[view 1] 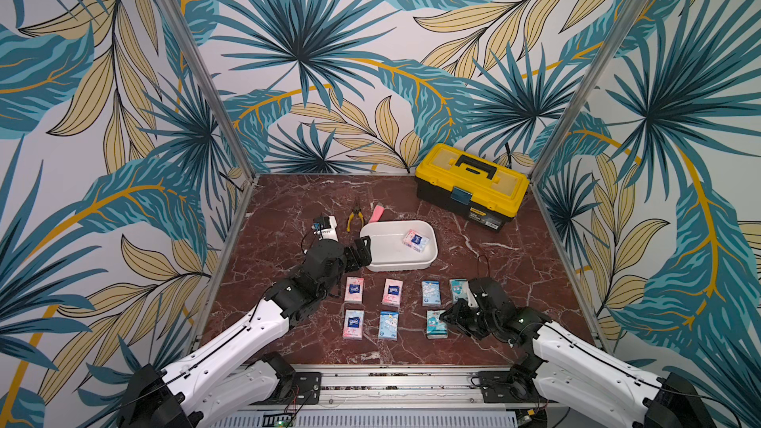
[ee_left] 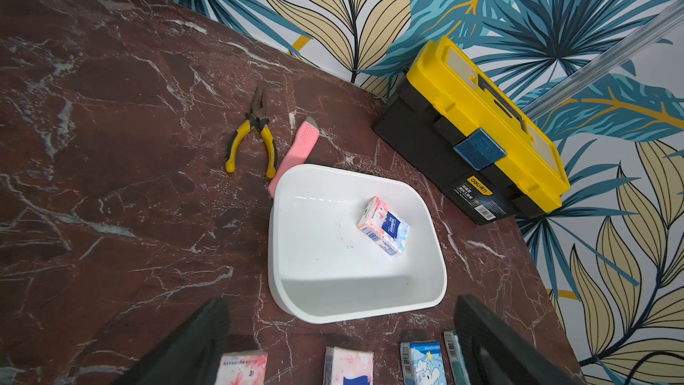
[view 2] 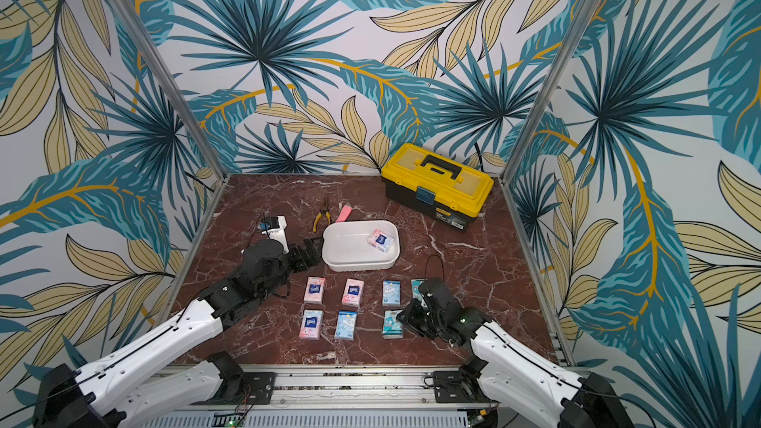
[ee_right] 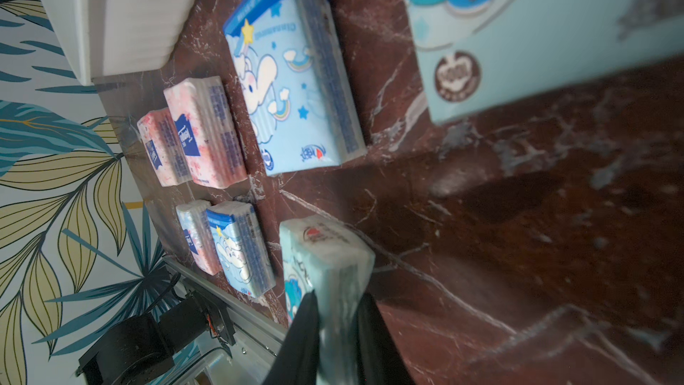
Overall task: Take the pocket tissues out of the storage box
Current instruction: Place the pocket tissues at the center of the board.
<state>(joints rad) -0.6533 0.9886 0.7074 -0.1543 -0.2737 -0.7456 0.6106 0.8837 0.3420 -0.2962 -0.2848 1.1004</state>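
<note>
One pink packet [ee_left: 384,225] is seen in the storage box [ee_left: 351,314], ahead of the left gripper [ee_left: 340,303], whose jaws are spread wide and hold nothing. A teal packet [ee_right: 325,253] is pinched by its end in the closed right gripper [ee_right: 335,305], six other packets [view 1: 391,292] being laid in two rows beside it — so the setting-down is judged to be in hand. Next, that pinch is to be released and the pink packet reached for over the box's near wall.

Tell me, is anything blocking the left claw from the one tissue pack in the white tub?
Nothing separate does. Only the low wall of the storage box lies between the open left gripper and the pink packet, which lies alone inside.
</note>
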